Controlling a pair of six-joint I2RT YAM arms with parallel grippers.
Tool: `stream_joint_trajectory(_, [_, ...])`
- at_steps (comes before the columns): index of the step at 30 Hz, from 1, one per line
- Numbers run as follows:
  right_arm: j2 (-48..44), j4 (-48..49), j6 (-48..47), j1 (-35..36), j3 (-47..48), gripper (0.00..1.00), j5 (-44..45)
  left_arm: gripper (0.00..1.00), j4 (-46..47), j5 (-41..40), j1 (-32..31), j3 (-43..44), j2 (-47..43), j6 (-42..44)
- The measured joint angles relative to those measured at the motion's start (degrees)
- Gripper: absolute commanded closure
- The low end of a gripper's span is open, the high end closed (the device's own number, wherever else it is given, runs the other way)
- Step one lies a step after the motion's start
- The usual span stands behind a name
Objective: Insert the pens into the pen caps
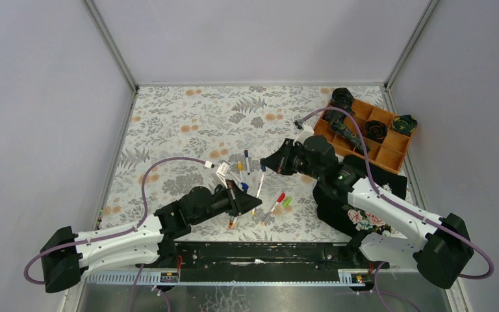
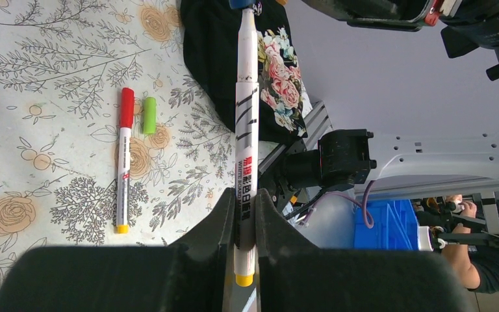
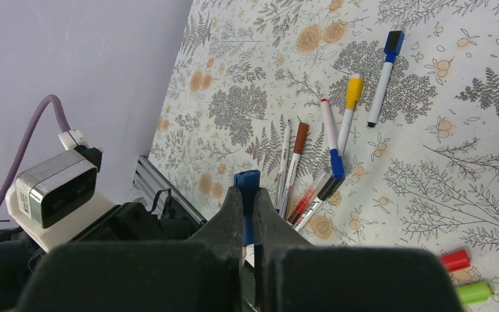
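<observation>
Over the near half of the table (image 1: 188,123), a light, stiff, slippery pen (image 2: 247,117) is squeezed near its yellow end by the closed left gripper (image 2: 245,205), and a small blue cap (image 3: 247,179) is pinched by the closed right gripper (image 3: 247,198).

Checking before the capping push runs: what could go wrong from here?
1. Left gripper pinches the pen near its tail; pushing could tilt or slip it.
2. Right gripper holds the blue cap in a thin pinch; it might twist off line.
3. Loose pens lie on the table nearby; a drop could scatter them.
</observation>
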Motion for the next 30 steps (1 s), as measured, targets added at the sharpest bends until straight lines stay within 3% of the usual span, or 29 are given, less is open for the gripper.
stream_joint_trajectory(30, [-5.16,5.18,3.65,1.42,-4.96,1.0,1.18,1.0,-2.36,-3.19,-0.48,3.91,1.49,0.17])
